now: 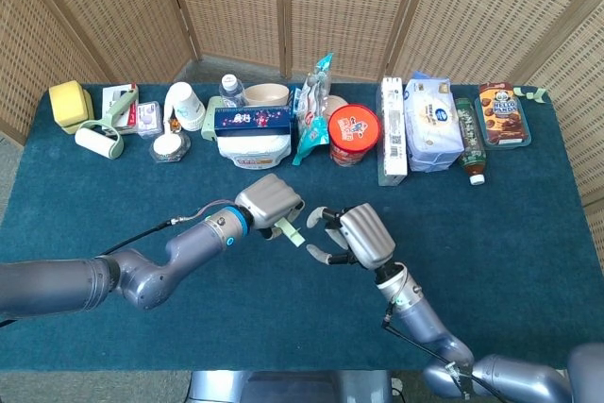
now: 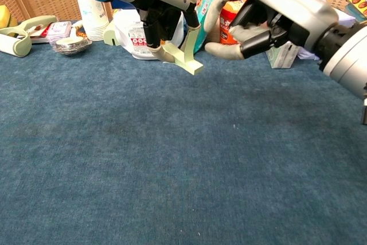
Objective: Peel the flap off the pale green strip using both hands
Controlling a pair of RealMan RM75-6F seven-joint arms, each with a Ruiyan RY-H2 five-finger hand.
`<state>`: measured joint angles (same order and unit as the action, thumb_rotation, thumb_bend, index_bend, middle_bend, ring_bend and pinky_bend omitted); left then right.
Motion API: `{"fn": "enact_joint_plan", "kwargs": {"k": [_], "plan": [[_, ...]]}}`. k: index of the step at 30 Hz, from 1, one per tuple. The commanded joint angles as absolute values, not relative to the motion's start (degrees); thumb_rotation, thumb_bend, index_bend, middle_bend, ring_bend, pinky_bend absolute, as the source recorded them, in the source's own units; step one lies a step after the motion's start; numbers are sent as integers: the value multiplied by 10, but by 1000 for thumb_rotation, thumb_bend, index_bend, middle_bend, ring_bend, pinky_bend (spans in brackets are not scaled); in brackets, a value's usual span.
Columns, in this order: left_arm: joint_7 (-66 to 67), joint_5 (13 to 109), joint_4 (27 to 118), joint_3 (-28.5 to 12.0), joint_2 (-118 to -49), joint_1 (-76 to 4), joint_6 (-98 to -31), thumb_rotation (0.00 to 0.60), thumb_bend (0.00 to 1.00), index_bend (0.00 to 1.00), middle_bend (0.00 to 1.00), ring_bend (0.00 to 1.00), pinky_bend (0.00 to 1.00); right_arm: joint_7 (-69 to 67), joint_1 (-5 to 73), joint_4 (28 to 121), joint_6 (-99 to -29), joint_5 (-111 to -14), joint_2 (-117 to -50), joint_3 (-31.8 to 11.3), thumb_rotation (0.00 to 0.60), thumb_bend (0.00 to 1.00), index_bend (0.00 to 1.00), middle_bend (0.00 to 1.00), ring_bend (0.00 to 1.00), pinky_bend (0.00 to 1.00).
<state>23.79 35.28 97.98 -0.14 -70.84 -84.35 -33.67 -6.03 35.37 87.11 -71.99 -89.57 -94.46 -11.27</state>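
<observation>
The left hand [image 1: 272, 203] grips the pale green strip with its raised flap [image 2: 184, 59] in curled fingers, holding it clear above the dark blue cloth-covered table [image 1: 528, 233], roughly over the middle of the table and a little towards the back edge. In the chest view the strip's lower leg juts out to the right of the fingers while the flap stands up from it, touching the hand's fingertip above.

The right hand [image 1: 354, 236] hangs just beside the strip on its right, fingers apart and bent inward, holding nothing. Its fingertips [image 2: 221, 51] point at the strip's free end, near it but apart from it.

Along the back edge of the table stands a row of goods: a yellow sponge block [image 1: 68, 103] at the back left corner, a white lint roller with a pale green handle [image 1: 102, 135], a white paper cup [image 1: 185, 105], a white tub with a dark blue box on top [image 1: 252, 135], a teal snack bag [image 1: 312, 110], a red round instant-noodle tub [image 1: 353, 134], a tall white carton [image 1: 393, 132], a white and blue tissue pack [image 1: 432, 123], a green-labelled bottle lying down [image 1: 469, 141] and a brown biscuit tray [image 1: 502, 112] near the back right corner
</observation>
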Motion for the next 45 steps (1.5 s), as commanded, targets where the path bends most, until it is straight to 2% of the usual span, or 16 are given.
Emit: {"fn": "enact_joint_plan", "kwargs": {"k": [1, 45], "plan": [[235, 351, 977, -1, -711, -845, -336, 600, 375, 611, 1000, 1000, 1000, -57, 357, 871, -717, -896, -947, -111, 499, 301, 469, 1000, 1000, 826], [214, 344, 964, 11, -730, -864, -333, 600, 375, 611, 1000, 1000, 1000, -47, 387, 871, -698, -881, -962, -117, 498, 301, 447, 1000, 993, 826]]}}
